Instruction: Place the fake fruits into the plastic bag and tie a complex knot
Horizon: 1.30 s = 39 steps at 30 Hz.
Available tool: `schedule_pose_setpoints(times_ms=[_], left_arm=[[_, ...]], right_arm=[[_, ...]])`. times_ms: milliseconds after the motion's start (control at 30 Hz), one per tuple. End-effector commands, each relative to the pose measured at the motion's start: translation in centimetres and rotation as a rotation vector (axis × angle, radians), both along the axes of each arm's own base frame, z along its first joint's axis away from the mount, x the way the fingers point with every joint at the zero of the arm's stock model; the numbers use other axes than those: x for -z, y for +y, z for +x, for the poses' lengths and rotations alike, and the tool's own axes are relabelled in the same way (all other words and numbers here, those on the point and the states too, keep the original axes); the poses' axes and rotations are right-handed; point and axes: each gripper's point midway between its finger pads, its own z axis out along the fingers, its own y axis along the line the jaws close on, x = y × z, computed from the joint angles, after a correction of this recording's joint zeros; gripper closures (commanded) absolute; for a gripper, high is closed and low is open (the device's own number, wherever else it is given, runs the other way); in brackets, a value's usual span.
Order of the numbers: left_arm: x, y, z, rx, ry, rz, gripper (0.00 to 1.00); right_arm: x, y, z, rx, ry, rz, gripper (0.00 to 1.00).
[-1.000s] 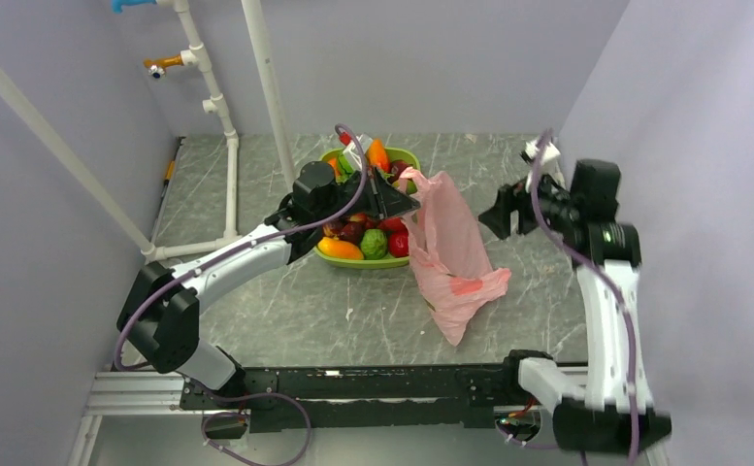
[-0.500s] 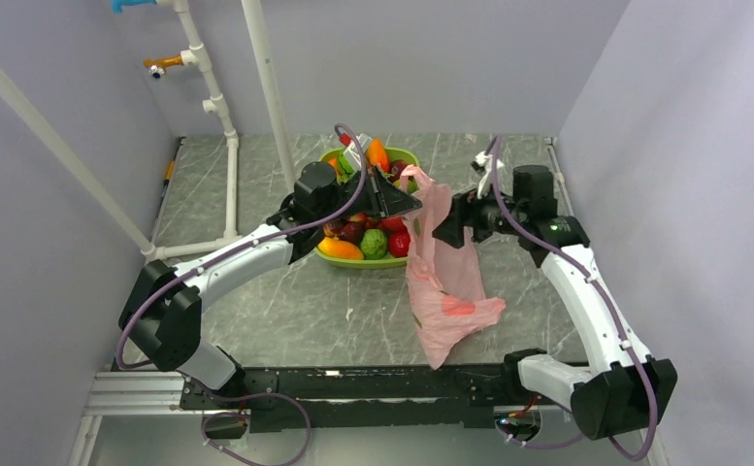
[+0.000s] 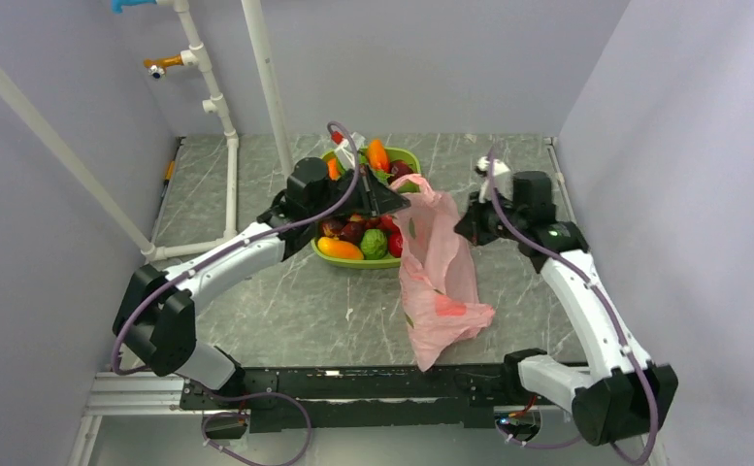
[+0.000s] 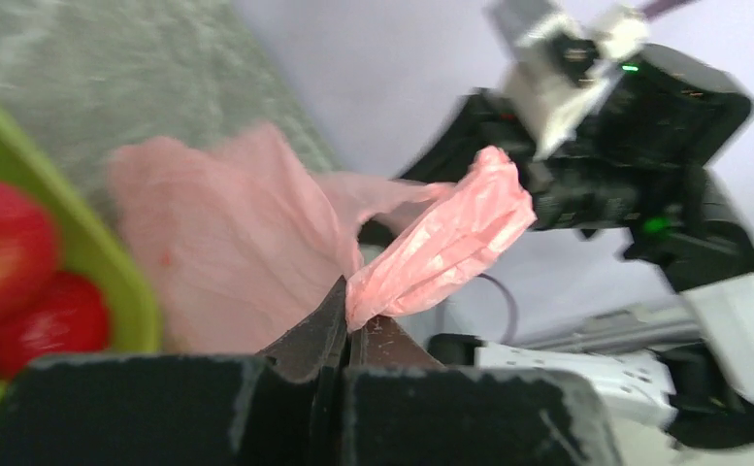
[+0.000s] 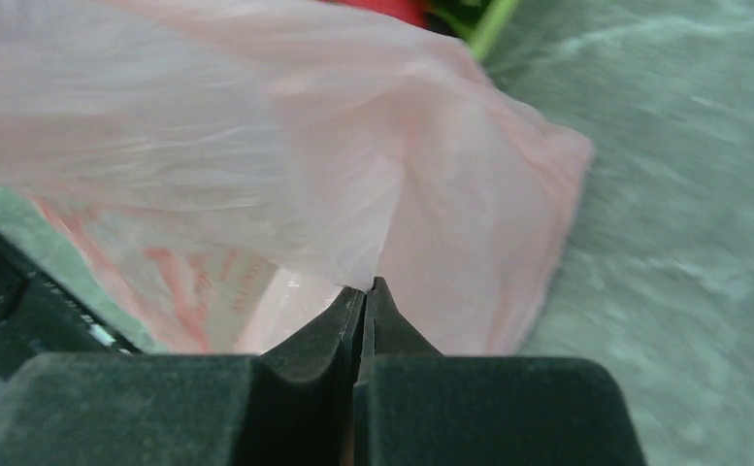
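Left claw (image 3: 404,200) is seen clamped on a bunched handle of the plastic bag (image 3: 441,282), which is held up just beside the lime-green tray (image 3: 353,263). The right claw (image 3: 466,227) is also closed, and thin pink film appears to be pinched at its tips on the bag's opposite edge. A second ago the right arm was drawn back toward the side wall, well apart from the bag. It has since been swung in to the bag's upper edge. The bag has been dragged slightly toward the near edge of the table (image 3: 285,311), with its lower end trailing on the marble. With both sides of the mouth now taken, the bag is judged ready to be spread apart. No loading has been done: the fake fruits (image 3: 374,243) are all heaped in the tray, and no knot has been started.
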Motion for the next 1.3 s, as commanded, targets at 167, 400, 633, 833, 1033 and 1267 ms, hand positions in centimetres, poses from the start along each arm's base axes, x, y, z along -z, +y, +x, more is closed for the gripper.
schedule_pose_setpoints(times_ms=[167,400,633,833,1033,1267], left_arm=[[1.9,7.8,4.5,-0.181,-0.286,0.438,1.0],[0.8,5.4,1.2,0.064,-0.297,0.351,1.0],[-2.0,1.6,-0.5,0.179,-0.296,0.225,1.0],[-3.1,-0.1,-1.2,0.224,-0.271,0.185,1.0],[-4.4,-0.7,-3.6,0.365,-0.325,0.153,1.0],[-5.7,0.2,-2.2,0.451,-0.348,0.143,1.0]], right_arm=[[-3.8,-9.0,-6.2,-0.014,-0.089,-0.234,1.0],[-6.1,-9.3,-5.6,-0.111,-0.211,-0.277,1.0],[-12.8,-2.9,-4.2,-0.182,-0.342,0.003,0.0],[-10.9,2.2,-2.7,-0.205,-0.412,0.003,0.0],[-7.9,1.8,1.6,-0.101,-0.462,-0.178,0.01],[-4.7,2.2,-2.3,-0.269,-0.371,-0.195,1.0]])
